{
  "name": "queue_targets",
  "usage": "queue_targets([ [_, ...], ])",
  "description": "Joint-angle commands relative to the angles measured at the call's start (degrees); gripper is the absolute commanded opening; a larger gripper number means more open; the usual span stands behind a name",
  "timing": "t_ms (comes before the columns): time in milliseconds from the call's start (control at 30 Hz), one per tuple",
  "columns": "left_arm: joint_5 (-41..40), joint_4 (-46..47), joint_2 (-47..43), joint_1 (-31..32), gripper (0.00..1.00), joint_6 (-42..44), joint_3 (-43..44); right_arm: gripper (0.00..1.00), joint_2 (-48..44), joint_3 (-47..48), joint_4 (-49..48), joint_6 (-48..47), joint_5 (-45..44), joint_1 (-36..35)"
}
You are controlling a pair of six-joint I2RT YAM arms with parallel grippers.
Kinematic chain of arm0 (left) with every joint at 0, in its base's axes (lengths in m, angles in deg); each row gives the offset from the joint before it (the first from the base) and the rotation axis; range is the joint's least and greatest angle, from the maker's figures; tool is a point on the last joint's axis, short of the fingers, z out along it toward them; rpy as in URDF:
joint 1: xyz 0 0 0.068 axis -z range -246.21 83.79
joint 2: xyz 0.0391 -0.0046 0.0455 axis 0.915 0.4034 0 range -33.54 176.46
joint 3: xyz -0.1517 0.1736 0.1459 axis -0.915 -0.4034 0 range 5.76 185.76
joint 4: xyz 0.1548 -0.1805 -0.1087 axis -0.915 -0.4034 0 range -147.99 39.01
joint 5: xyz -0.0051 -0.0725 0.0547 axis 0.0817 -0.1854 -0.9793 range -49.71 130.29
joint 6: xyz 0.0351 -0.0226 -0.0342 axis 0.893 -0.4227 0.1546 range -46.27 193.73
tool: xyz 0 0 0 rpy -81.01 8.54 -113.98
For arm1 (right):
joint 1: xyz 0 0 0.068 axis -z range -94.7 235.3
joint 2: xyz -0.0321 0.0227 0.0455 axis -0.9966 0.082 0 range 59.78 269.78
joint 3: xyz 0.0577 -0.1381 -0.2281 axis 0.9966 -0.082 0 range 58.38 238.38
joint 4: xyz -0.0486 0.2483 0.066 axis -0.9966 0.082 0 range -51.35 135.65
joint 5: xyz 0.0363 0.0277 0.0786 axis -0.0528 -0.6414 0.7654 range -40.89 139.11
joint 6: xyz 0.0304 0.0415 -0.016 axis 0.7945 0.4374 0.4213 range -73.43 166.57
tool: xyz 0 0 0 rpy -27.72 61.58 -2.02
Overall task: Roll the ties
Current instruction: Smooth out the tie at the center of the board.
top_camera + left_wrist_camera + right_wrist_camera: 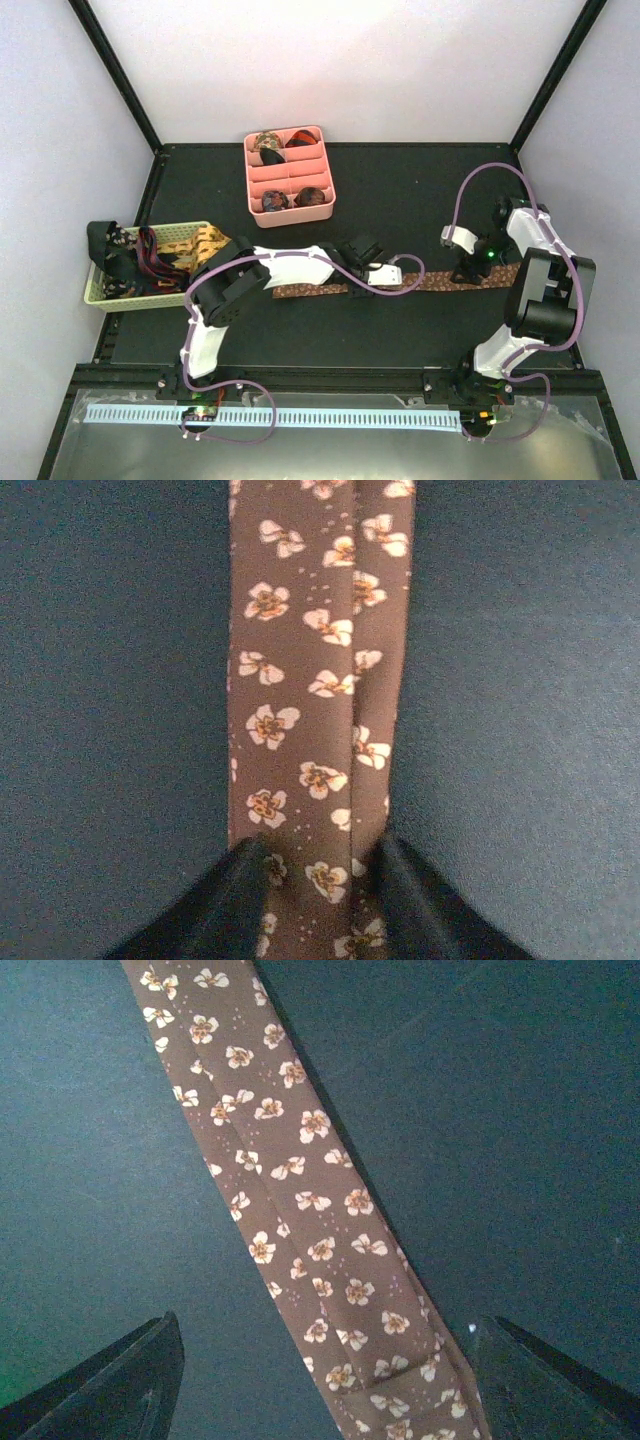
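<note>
A brown tie (437, 283) with pale flowers lies flat in a long strip across the mat. My left gripper (383, 274) is over its middle. In the left wrist view the tie (310, 680) runs between my fingers (232, 900), which stand partly open over its two edges without pinching it. My right gripper (468, 268) hovers over the tie's right part. In the right wrist view it is wide open (320, 1400), with the tie (300, 1190) running diagonally below and a folded end near the right finger (545, 1380). Small rolled ties (274, 200) sit in the pink tray.
The pink divided tray (325, 172) stands at the back centre. A pale woven basket (192, 236) at the left edge holds several loose ties (160, 262), some hanging over its side. Black frame posts rise at the mat's back corners.
</note>
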Motion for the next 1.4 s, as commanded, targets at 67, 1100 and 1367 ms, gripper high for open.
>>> queue_targets([
  [67, 5.6, 3.1, -5.4, -0.5, 0.6, 0.6, -3.8, 0.81, -0.1, -2.8, -3.0, -2.7, 1.3, -4.3],
  [1100, 13.7, -3.5, -29.1, -18.4, 0.78, 1.0, -21.3, 0.42, 7.9, -6.7, -11.0, -4.4, -15.4, -14.2],
  [1367, 14.9, -4.0, -30.7, -18.4, 0.78, 2.7, -23.3, 0.42, 7.0, -8.1, -11.8, -9.2, -20.8, -7.8],
])
